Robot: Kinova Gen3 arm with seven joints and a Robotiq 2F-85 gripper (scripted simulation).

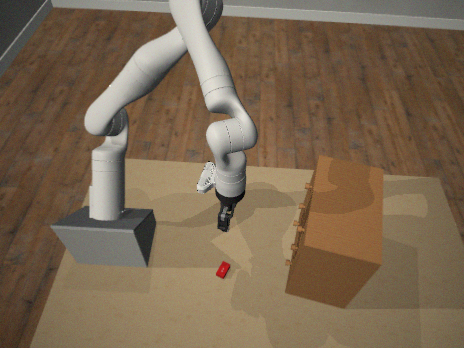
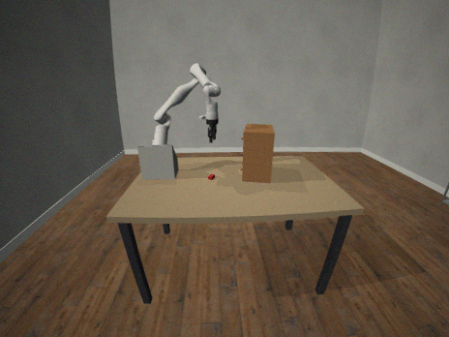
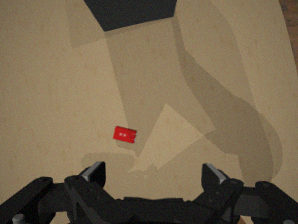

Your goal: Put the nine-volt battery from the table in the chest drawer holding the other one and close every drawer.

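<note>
- Table (image 2: 290, 203): tan top, dark legs.
- Chest (image 1: 345, 235): brown, knobbed drawer fronts all flush.
- Gripper (image 1: 223, 224): pointing down, high above the table, fingers spread wide, grasping nothing.
- Battery (image 1: 223, 269): red, lying flat on the table between the grey arm base (image 1: 107, 240) and the chest, apart from both.

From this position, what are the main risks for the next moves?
The open gripper hangs high above the table; the small red battery lies flat and might slip from the fingers. All drawers of the chest look shut, hiding which one holds the other battery. Pulling hard on a knob might shift the chest.
</note>
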